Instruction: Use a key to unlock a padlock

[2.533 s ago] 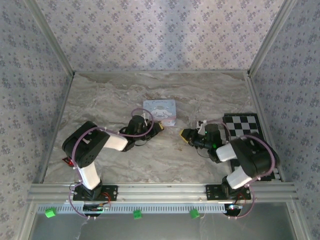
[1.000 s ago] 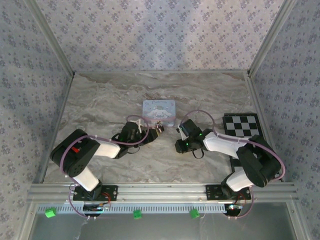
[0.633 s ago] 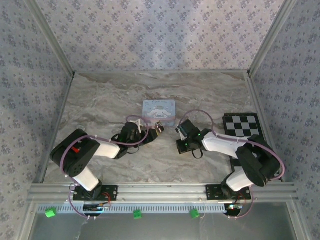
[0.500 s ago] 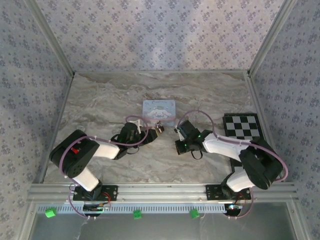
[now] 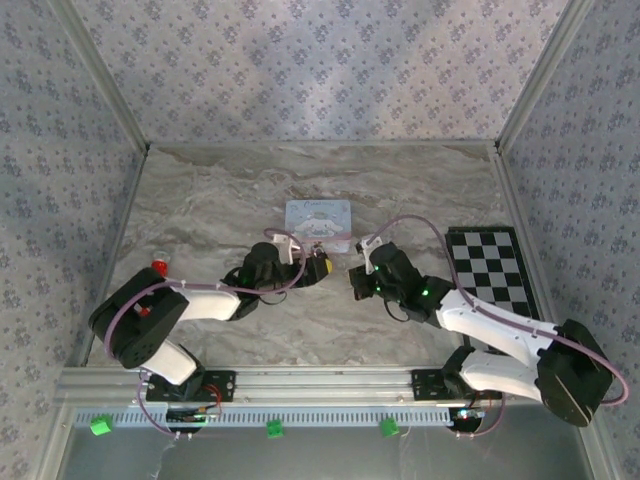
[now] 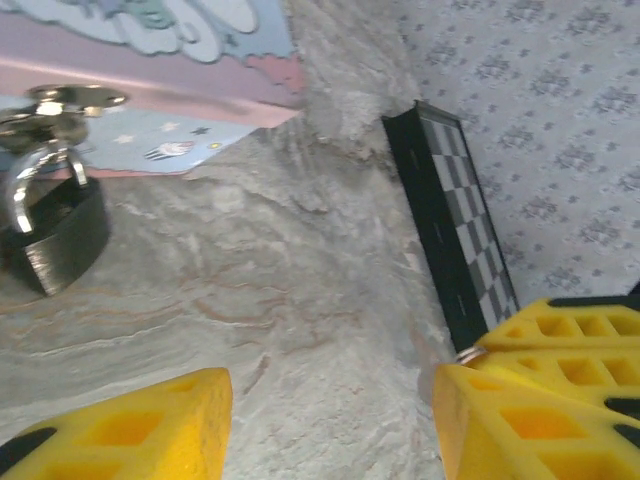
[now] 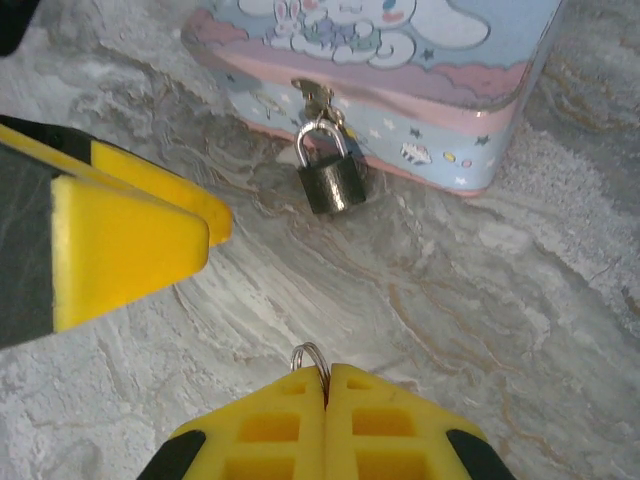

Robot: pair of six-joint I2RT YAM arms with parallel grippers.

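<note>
Counter [image 5: 200, 210]: marble, carrying everything below.
Checkerboard [image 5: 495, 270]: right side, well apart from the work; no hindrance.
Tin [image 5: 318, 216]: pale blue, cartoon lid, mid-counter, hasp side towards the arms.
Left fingers [image 5: 322, 266]: apart, holding nothing. Nudged slightly rightward in the last half-second, now near the tin's front and just beside the right pair.
Right fingers [image 7: 326, 385]: together, clamped on key ring. Arm newly raised, tips aimed at the lock. Judged: handover of the key to the left fingers being set up, unlocking not yet done.
Padlock [image 7: 333, 182]: dark, shackle closed through the hasp, body at the tin's foot; keyhole not visible.
Key ring [image 7: 310, 356]: poking from the closed tips; key blade hidden.
</note>
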